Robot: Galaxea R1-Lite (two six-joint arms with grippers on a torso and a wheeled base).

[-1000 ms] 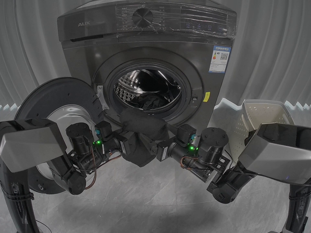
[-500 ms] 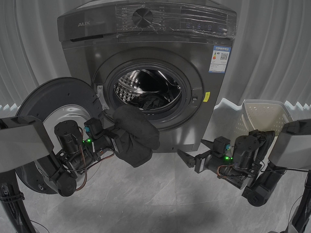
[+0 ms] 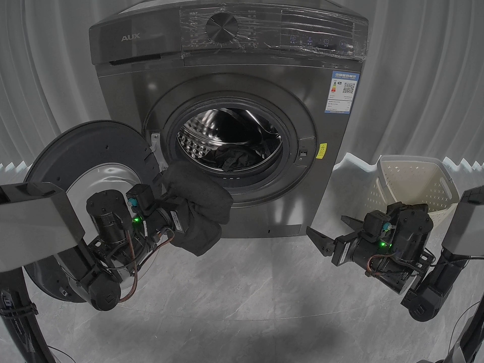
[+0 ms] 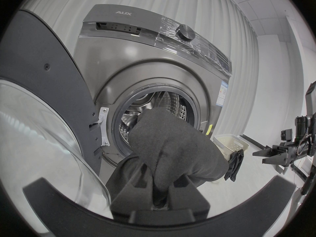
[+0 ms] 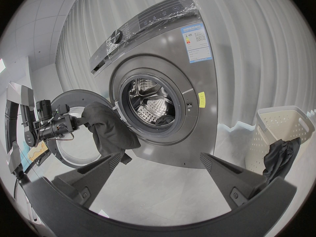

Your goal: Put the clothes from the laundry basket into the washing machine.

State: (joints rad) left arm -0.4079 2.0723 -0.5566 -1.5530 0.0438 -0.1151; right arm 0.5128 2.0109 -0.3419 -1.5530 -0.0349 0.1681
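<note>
A black garment (image 3: 197, 205) hangs bunched in front of the washing machine (image 3: 227, 76), just below the left side of the drum opening (image 3: 229, 137). My left gripper (image 3: 185, 220) is shut on it; up close the black garment (image 4: 174, 148) drapes over my left gripper (image 4: 160, 195). More dark clothes (image 3: 234, 156) lie inside the drum. My right gripper (image 3: 333, 232) hangs open and holds nothing, low to the right of the machine and beside the laundry basket (image 3: 418, 177). Another black cloth (image 5: 279, 158) hangs over the laundry basket's (image 5: 283, 122) rim.
The machine's round door (image 3: 96, 147) stands swung wide open on the left, close behind my left arm. Grey floor (image 3: 262, 288) lies bare between both arms. White curtains (image 3: 418, 76) hang behind the machine.
My right gripper drew back right toward the basket. My left gripper, still holding the garment, shifted left and a little up by the drum opening.
</note>
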